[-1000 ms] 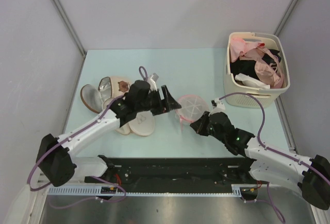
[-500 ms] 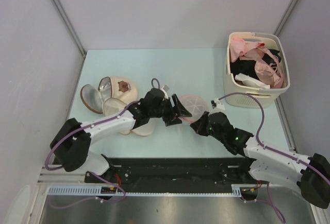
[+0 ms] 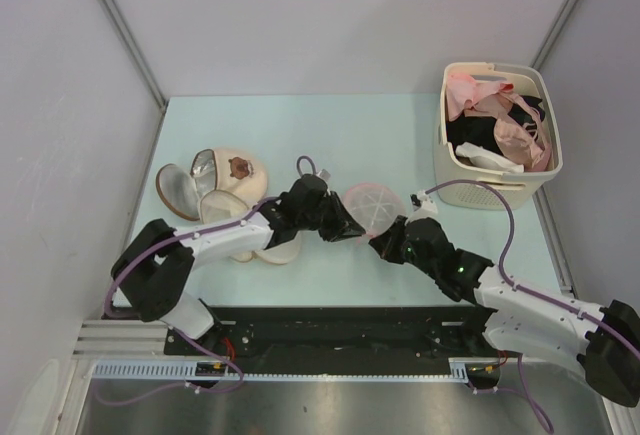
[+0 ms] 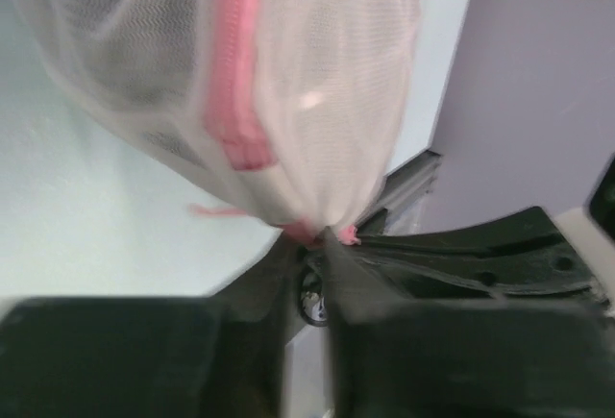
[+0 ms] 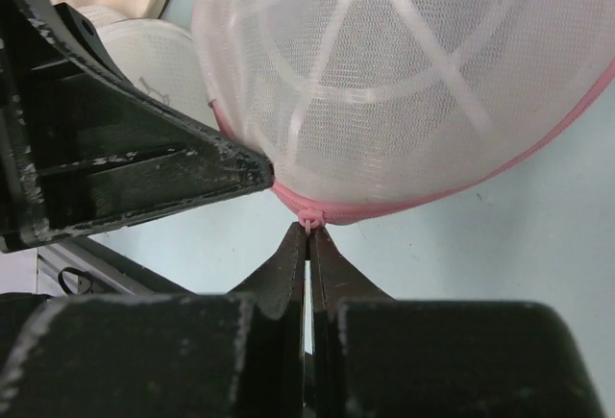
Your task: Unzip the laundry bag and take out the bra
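Top external view: the laundry bag [image 3: 374, 205] sits near the middle of the table [image 3: 400, 125], dome up. The left tool [image 3: 347, 227] meets it at its 8 o'clock, fingers drawn together on the mesh by the pink zip [image 4: 235, 82]. The right tool [image 3: 380, 242] is at its 6 o'clock, fingers fully closed on a small pink tab [image 5: 309, 217] on the rim. A cream basket [image 3: 470, 180] of garments stands at 2 o'clock and pale bra cups [image 3: 215, 180] lie at 9 o'clock.

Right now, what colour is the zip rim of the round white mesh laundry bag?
Pink. The zip rim shows best in the right wrist view.
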`<move>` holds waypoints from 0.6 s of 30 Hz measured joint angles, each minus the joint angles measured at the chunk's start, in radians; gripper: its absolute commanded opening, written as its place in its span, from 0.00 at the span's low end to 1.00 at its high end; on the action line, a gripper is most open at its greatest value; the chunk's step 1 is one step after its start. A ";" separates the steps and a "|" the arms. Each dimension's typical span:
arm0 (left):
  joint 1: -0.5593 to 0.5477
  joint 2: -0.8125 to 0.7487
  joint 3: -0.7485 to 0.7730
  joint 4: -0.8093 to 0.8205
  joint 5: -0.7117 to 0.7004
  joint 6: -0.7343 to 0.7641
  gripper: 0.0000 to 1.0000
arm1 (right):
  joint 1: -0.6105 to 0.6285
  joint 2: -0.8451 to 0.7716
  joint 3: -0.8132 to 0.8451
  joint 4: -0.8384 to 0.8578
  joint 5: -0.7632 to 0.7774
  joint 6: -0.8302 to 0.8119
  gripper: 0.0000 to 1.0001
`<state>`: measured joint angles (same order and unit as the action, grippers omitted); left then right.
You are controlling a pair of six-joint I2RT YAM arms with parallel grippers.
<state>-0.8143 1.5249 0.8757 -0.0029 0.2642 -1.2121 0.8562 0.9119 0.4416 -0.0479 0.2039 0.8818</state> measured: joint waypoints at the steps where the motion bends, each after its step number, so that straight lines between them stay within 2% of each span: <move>1: 0.000 0.006 0.002 -0.001 -0.006 -0.001 0.00 | 0.000 -0.001 0.000 0.000 0.001 0.000 0.00; 9: 0.024 0.023 0.035 -0.043 -0.016 0.039 0.01 | -0.020 -0.021 0.000 -0.032 -0.005 -0.038 0.00; 15: 0.158 -0.065 0.015 -0.074 0.005 0.095 0.00 | -0.177 -0.156 -0.005 -0.127 -0.034 -0.115 0.00; 18: 0.183 -0.066 0.043 -0.090 0.027 0.134 0.00 | -0.193 -0.172 -0.005 -0.124 -0.074 -0.132 0.00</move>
<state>-0.6312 1.4593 0.9184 -0.0929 0.2913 -1.0786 0.6632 0.7399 0.4366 -0.1719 0.1303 0.7502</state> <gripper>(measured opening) 0.012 0.010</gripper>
